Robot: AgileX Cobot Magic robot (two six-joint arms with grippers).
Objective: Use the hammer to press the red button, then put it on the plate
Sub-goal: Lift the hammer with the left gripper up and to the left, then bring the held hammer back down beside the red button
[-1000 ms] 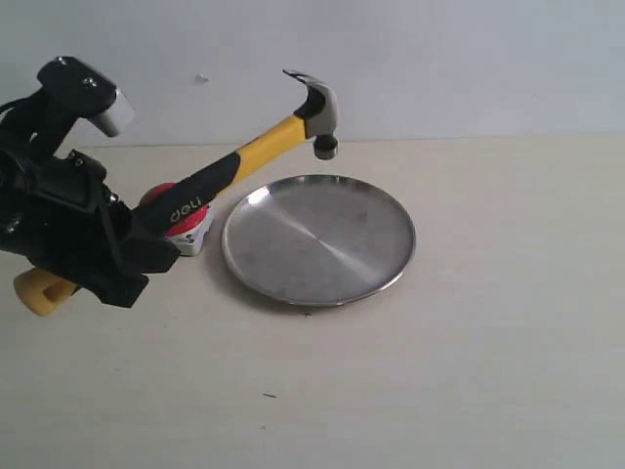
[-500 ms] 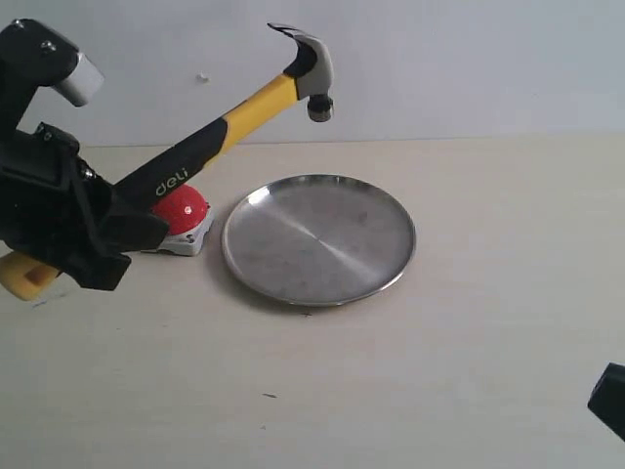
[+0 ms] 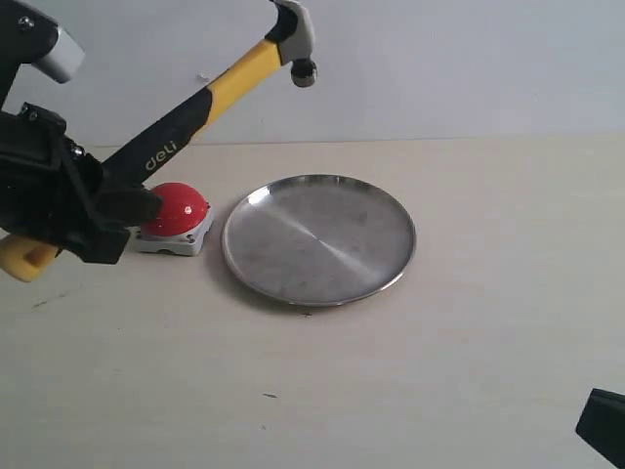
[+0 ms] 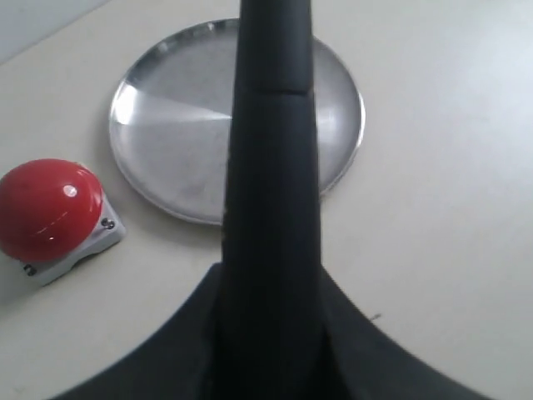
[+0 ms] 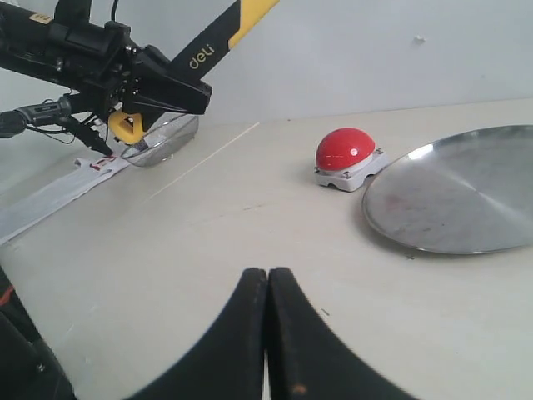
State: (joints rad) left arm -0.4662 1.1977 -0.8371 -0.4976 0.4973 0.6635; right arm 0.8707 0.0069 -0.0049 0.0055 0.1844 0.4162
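My left gripper (image 3: 109,207) is shut on the black grip of the hammer (image 3: 210,93), which slants up to the right. Its steel head (image 3: 294,39) is high in front of the wall, above the left part of the plate. The red button (image 3: 177,208) sits on its grey base just right of that gripper, under the handle. The silver plate (image 3: 319,237) lies bare to the button's right. In the left wrist view the handle (image 4: 271,167) crosses over the plate (image 4: 166,142), with the button (image 4: 47,208) beside it. My right gripper (image 5: 267,277) is shut on nothing, high over the table.
A pale wall (image 3: 469,68) stands behind the table. Only a dark corner of my right gripper (image 3: 602,426) shows at the lower right of the exterior view. In the right wrist view a white tape strip (image 5: 50,196) and cables (image 5: 58,117) lie beyond the left arm.
The left arm has lifted and drawn left, swinging the hammer head up and away from the plate's rim. The red button is now uncovered. The right gripper's corner has come into the exterior view.
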